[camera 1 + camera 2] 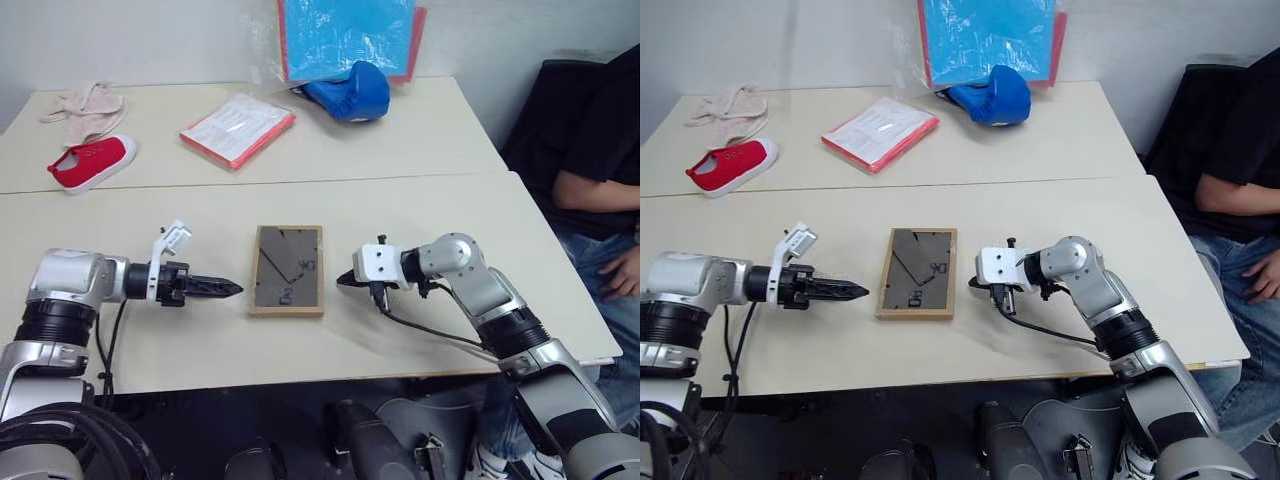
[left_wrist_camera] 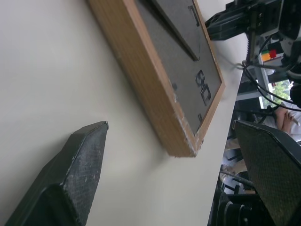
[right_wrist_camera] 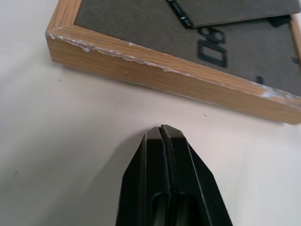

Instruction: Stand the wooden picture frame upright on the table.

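black left fingers: the left gripper [image 1: 225, 289] is seen with its jaws spread wide in the left wrist view, nothing between them; it points at the frame's left edge from just beside it.
black right fingers: the right gripper [image 1: 347, 279] is pressed together, empty, its tip just beside the frame's right edge.
frame: the wooden picture frame [image 1: 288, 269] lies flat, face down, dark back board up with the fold-out stand folded against it, between the two grippers on the table [image 1: 420, 210].
step in hand: the approach is judged to be under way; nothing is lifted yet.
next move: one long edge must be caught or tipped up, and the stand swung out before release.
beyond: a red-edged booklet [image 1: 238, 129] and a red shoe [image 1: 92, 162] lie well apart.
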`<state>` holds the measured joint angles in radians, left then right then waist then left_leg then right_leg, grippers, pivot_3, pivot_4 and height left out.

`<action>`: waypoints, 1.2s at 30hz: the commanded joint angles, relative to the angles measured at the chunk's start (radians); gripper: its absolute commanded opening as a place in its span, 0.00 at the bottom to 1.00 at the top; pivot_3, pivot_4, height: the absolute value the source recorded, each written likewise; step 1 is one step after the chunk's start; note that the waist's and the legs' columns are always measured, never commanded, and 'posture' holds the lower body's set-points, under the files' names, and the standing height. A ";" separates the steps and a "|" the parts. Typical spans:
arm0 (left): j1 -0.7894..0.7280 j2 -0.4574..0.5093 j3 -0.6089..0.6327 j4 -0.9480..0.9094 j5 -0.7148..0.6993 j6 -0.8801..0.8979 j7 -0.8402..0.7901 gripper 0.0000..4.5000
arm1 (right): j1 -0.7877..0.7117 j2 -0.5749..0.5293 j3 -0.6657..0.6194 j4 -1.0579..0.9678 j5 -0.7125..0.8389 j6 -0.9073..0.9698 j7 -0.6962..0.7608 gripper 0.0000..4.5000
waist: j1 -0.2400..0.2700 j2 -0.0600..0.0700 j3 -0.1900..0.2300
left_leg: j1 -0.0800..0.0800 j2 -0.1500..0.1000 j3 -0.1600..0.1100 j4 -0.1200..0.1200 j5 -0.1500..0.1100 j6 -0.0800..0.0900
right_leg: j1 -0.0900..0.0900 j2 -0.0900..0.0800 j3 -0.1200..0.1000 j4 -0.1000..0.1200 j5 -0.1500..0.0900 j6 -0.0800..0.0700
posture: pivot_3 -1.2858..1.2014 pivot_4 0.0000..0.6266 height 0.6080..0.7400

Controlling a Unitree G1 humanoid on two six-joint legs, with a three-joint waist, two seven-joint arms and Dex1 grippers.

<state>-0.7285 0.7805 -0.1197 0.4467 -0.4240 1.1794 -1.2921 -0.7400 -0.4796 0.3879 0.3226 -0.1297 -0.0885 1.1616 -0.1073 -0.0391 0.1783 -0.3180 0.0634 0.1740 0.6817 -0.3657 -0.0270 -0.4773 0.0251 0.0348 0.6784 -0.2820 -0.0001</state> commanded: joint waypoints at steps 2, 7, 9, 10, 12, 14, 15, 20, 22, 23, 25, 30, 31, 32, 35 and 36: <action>0.017 -0.090 -0.123 0.012 0.042 0.036 0.060 0.99 | -0.031 0.026 0.011 -0.004 -0.010 -0.021 -0.013 0.00 | 0.018 0.002 -0.003 | 0.001 0.000 0.000 0.000 0.000 0.000 | 0.001 0.000 0.000 0.000 0.000 0.000 | 0.52 0.24 1.00; -0.016 -0.164 -0.115 -0.008 0.006 0.082 0.082 0.99 | -0.037 0.038 0.008 0.006 -0.015 -0.023 -0.017 0.00 | 0.035 0.002 -0.004 | 0.002 -0.001 0.000 0.001 -0.001 0.002 | 0.003 -0.001 0.000 -0.001 0.000 0.001 | 0.52 0.24 1.00; -0.030 -0.184 -0.094 -0.008 -0.007 0.101 0.099 0.99 | -0.035 0.039 0.008 0.004 -0.014 -0.020 -0.015 0.00 | 0.041 0.002 -0.004 | 0.002 -0.001 -0.001 0.001 -0.001 0.002 | 0.003 -0.001 0.000 -0.002 0.000 0.001 | 0.52 0.24 1.00; -0.035 -0.187 -0.088 -0.013 -0.013 0.108 0.101 0.99 | -0.034 0.039 0.007 0.005 -0.014 -0.021 -0.016 0.00 | 0.044 0.002 -0.004 | 0.002 -0.001 -0.001 0.001 -0.001 0.002 | 0.003 -0.001 0.000 -0.002 0.000 0.001 | 0.52 0.24 1.00; -0.044 -0.191 -0.064 -0.011 -0.027 0.123 0.108 0.99 | -0.031 0.039 0.007 0.005 -0.015 -0.022 -0.017 0.00 | 0.046 0.002 -0.004 | 0.002 -0.001 -0.001 0.001 -0.001 0.002 | 0.003 -0.001 0.000 -0.002 0.000 0.001 | 0.52 0.24 1.00; -0.051 -0.189 -0.037 0.000 -0.030 0.118 0.121 0.88 | -0.026 0.038 0.006 0.002 -0.015 -0.022 -0.019 0.00 | 0.045 0.002 -0.004 | 0.002 -0.001 -0.001 0.001 -0.001 0.002 | 0.003 -0.001 0.000 -0.002 0.000 0.001 | 0.52 0.24 1.00; -0.054 -0.187 -0.024 0.007 -0.032 0.115 0.127 0.82 | -0.020 0.036 0.005 -0.001 -0.015 -0.024 -0.019 0.00 | 0.045 0.002 -0.004 | 0.001 -0.001 0.000 0.001 -0.001 0.002 | 0.002 -0.001 0.000 -0.002 0.000 0.001 | 0.52 0.24 1.00; -0.060 -0.190 0.042 0.009 -0.082 0.141 0.128 0.47 | 0.011 0.031 -0.012 -0.044 0.012 0.005 -0.019 0.00 | 0.035 0.002 -0.004 | -0.002 0.000 0.000 0.001 -0.001 0.002 | -0.001 -0.001 0.000 -0.001 0.000 0.001 | 0.52 0.24 1.00; -0.053 -0.193 0.065 -0.011 -0.111 0.152 0.127 0.37 | 0.026 0.034 -0.027 -0.083 0.032 0.036 -0.025 0.00 | 0.028 0.002 -0.004 | -0.002 0.000 0.000 0.001 -0.001 0.002 | -0.001 -0.001 -0.001 -0.001 0.000 0.001 | 0.52 0.24 1.00; -0.048 -0.193 0.076 -0.028 -0.127 0.160 0.129 0.32 | 0.035 0.036 -0.038 -0.109 0.047 0.059 -0.027 0.00 | 0.025 0.002 -0.004 | -0.002 0.000 0.000 0.001 -0.001 0.001 | -0.001 -0.001 -0.001 0.000 0.000 0.001 | 0.52 0.24 1.00; -0.037 -0.191 0.128 -0.073 -0.164 0.179 0.146 0.28 | 0.056 0.016 -0.091 -0.205 0.122 0.189 -0.009 0.04 | 0.021 0.002 -0.004 | -0.002 0.000 -0.001 0.001 -0.001 0.001 | -0.001 -0.001 0.000 0.000 0.000 0.001 | 0.52 0.24 1.00; 0.016 -0.162 0.194 -0.232 -0.221 0.176 0.174 0.28 | 0.058 -0.079 -0.236 -0.425 0.363 0.584 0.060 0.33 | 0.019 0.002 -0.003 | -0.003 0.000 -0.001 0.001 -0.001 0.000 | -0.003 -0.001 0.000 0.002 0.000 0.001 | 0.52 0.24 1.00; 0.027 -0.157 0.190 -0.260 -0.223 0.168 0.178 0.28 | 0.054 -0.092 -0.251 -0.450 0.393 0.634 0.059 0.42 | 0.019 0.002 -0.003 | -0.003 0.000 -0.001 0.001 -0.001 0.000 | -0.003 -0.001 0.000 0.002 0.000 0.001 | 0.52 0.24 1.00; 0.035 -0.161 0.199 -0.285 -0.231 0.166 0.191 0.28 | 0.040 -0.101 -0.272 -0.475 0.434 0.694 0.056 0.49 | 0.019 0.002 -0.003 | -0.003 0.000 -0.001 0.001 -0.001 0.000 | -0.003 -0.001 0.000 0.002 0.000 0.001 | 0.52 0.24 1.00; 0.044 -0.176 0.221 -0.335 -0.250 0.158 0.223 0.28 | -0.013 -0.092 -0.317 -0.518 0.540 0.852 0.022 0.71 | 0.019 0.002 -0.003 | -0.002 0.000 -0.001 0.001 -0.001 0.000 | -0.002 -0.001 0.000 0.002 0.000 0.001 | 0.52 0.24 1.00; 0.052 -0.175 0.212 -0.365 -0.252 0.139 0.223 0.28 | -0.037 -0.073 -0.322 -0.516 0.562 0.892 -0.003 0.79 | 0.018 0.002 -0.003 | -0.003 0.000 -0.001 0.001 -0.001 0.000 | -0.002 -0.001 0.000 0.002 0.000 0.001 | 0.52 0.24 1.00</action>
<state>-0.6759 0.6048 0.0642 0.1490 -0.6341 1.3455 -1.0652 -0.7436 -0.5700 0.0973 -0.1541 0.3720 0.7384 1.1859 -0.0896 -0.0375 0.1753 -0.3205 0.0633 0.1728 0.6825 -0.3666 -0.0271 -0.4796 0.0243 0.0346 0.6800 -0.2825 0.0008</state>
